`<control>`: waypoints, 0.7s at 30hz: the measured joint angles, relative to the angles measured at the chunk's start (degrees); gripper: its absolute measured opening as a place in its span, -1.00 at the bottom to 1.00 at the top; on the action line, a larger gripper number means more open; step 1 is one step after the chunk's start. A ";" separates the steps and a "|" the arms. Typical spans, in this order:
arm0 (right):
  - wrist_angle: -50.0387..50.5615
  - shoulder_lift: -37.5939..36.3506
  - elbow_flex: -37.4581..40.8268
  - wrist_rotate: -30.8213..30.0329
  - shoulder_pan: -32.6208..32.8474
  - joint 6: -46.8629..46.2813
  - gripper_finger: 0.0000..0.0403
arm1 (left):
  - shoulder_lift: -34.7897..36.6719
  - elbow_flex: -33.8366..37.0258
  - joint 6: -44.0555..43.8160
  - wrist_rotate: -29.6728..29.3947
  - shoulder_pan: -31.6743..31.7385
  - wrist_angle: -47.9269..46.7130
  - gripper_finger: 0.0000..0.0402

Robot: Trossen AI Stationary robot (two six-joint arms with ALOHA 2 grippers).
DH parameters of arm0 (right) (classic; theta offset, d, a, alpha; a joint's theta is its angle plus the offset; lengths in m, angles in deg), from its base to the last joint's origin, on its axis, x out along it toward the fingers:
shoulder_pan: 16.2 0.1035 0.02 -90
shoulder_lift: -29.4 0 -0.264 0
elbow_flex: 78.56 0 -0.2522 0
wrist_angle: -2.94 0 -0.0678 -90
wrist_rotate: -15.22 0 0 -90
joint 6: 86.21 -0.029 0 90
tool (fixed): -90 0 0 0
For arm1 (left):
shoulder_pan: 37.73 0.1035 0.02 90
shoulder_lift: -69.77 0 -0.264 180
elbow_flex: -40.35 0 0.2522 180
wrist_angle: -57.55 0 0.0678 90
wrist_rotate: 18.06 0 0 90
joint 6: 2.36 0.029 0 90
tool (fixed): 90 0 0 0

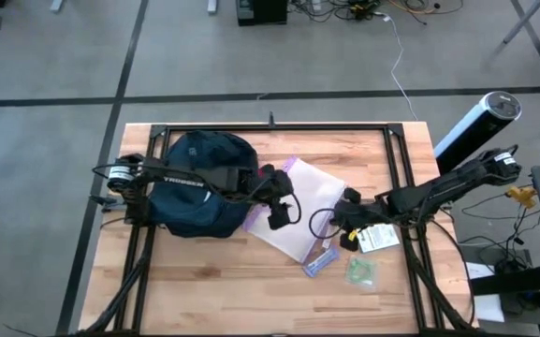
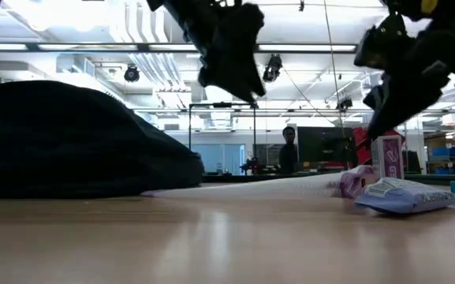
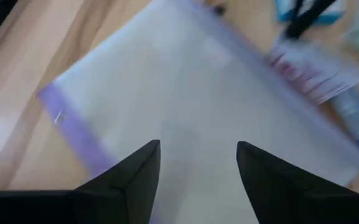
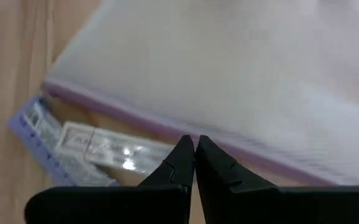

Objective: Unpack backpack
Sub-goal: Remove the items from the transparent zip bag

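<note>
Wooden plank tabletop (image 1: 204, 281): rounded soft navy backpack (image 1: 195, 183); flat clear purple-edged pouch (image 1: 298, 211); left gripper (image 3: 198, 168) parted, empty; right gripper (image 4: 195, 155) clenched on a thin white-and-pink packet.

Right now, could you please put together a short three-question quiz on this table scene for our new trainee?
1. True or false: the left gripper holds the clear purple-edged zip pouch.
2. Multiple choice: the dark navy soft fabric backpack lies A) on the table's left side, B) on its right side, C) on the floor.
3. Fill in: the right gripper's fingers are ___.

Key
1. False: its fingers stand apart above the pouch with nothing between them.
2. A, in the high view, under the left arm.
3. Shut, holding a thin white-and-pink packet, over the pouch's purple edge beside a small blue-and-white flat packet.
</note>
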 joint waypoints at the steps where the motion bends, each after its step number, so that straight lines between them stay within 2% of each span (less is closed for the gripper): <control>1: 0.85 -0.09 0.13 0.86 0.37 -0.67 -1.00 | 0.28 -0.44 -0.88 -1.09 -0.02 -2.87 -0.05; 4: 4.13 -0.68 0.34 3.35 1.45 -2.63 -1.00 | 1.30 -2.06 -3.68 -4.33 -0.05 -12.81 -0.12; 7: 11.79 -2.41 -1.17 3.75 2.51 -3.90 -1.00 | 3.56 -2.57 -5.51 -7.37 -0.05 -22.07 -0.20; 9: 13.97 -4.19 -2.14 3.90 2.59 -3.95 -1.00 | 4.82 -2.18 -5.57 -9.96 -0.02 -25.05 -0.24; 11: 14.00 -5.82 -2.87 2.62 2.53 -3.84 -1.00 | 6.28 -0.93 -5.32 -12.13 0.42 -24.43 -0.27; 16: 7.28 -8.50 -3.82 -3.41 2.53 -1.90 -1.00 | 7.40 5.26 -6.02 -12.55 2.66 -18.89 -0.32; 18: 3.66 -8.35 -3.60 -3.58 2.53 -1.36 -1.00 | 7.29 8.80 -7.72 -11.89 3.37 -17.65 -0.34; 21: 3.92 -7.01 -3.33 -3.57 2.53 -1.88 -1.00 | 6.91 14.05 -10.55 -8.71 3.95 -13.64 -0.38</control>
